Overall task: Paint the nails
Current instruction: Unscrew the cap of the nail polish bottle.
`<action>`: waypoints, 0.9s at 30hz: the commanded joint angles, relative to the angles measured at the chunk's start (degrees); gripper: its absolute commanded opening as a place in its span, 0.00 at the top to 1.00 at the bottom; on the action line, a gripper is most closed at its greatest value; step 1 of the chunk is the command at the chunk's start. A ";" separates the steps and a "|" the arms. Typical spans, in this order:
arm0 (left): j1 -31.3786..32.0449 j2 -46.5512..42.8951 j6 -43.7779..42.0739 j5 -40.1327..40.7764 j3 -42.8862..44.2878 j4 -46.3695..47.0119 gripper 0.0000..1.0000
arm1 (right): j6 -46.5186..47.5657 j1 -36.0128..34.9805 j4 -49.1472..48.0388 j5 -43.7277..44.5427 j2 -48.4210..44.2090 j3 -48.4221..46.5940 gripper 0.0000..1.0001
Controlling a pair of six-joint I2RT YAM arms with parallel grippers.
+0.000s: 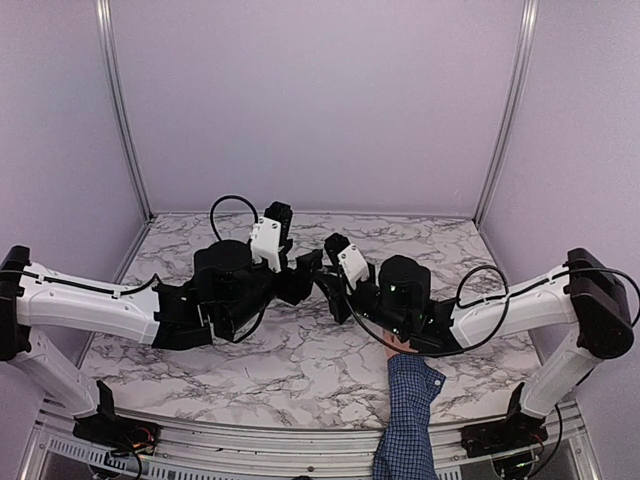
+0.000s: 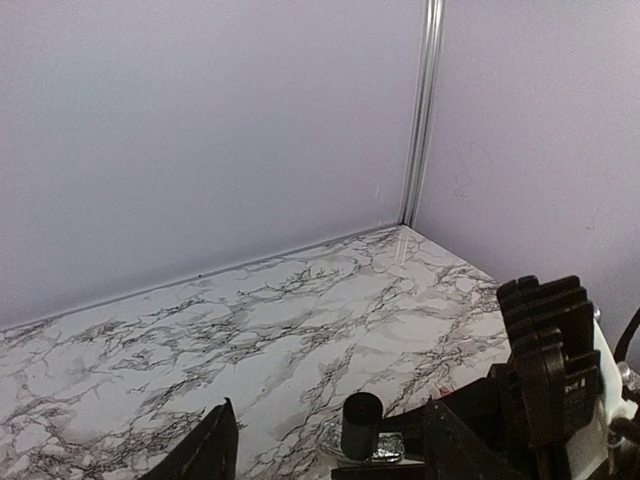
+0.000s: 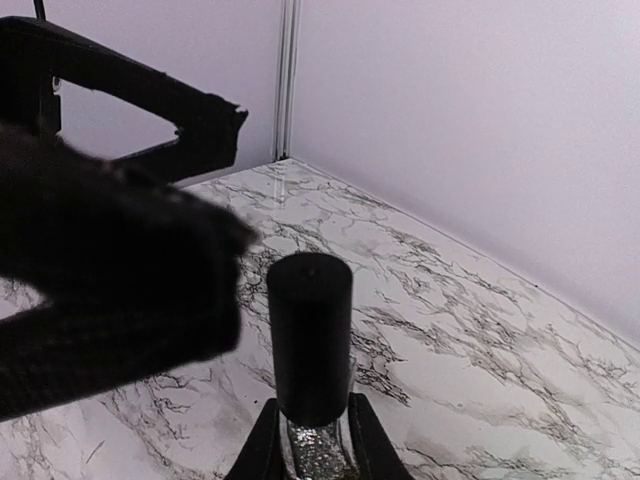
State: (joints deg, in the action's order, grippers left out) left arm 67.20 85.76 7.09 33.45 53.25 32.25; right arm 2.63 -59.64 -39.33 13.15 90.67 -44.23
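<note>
We are finding the nails out of sight. The human hand [image 1: 397, 346] that carries them is reaching over the marble table [image 1: 300, 375] and passing beneath the right arm's wrist, with only a strip of skin showing. The blue checked sleeve [image 1: 407, 420] is running from the near table edge almost straight toward the far wall. The hand's long axis is therefore lying near-to-far, and its finger end is pointing away from the arm bases. How the fingers are spreading we cannot tell. The hand is sitting on the near side of the bottle [image 3: 318, 458], toward the right arm's base, and apart from it.

The right gripper [image 3: 316, 440] is clamping the glittery grey bottle low on its body, one finger on each side. It is holding the bottle upright, with the black cap [image 3: 310, 330] pointing up. The left gripper [image 2: 330, 440] is standing released around that cap, its fingers [image 2: 215, 450] parted and the left one clear of it. Whether the other finger is touching the cap, we cannot tell.
</note>
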 commanded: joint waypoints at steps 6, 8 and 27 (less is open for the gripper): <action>-4.19 -12.65 -6.73 -22.56 -7.43 -0.14 0.30 | 2.01 0.17 2.80 -9.80 -6.54 1.81 1.00; -5.79 -16.02 -8.15 -30.54 -9.10 -0.91 0.21 | 3.59 0.24 5.33 -16.65 -7.69 1.59 1.00; -7.26 -24.14 -19.41 -71.82 -9.91 -10.95 0.25 | 6.95 -0.43 17.76 -64.26 -12.77 -1.72 1.00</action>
State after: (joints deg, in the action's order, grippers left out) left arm 59.99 59.53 -10.98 -30.24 41.04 23.09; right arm 9.10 -59.61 -23.73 -41.82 78.76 -41.93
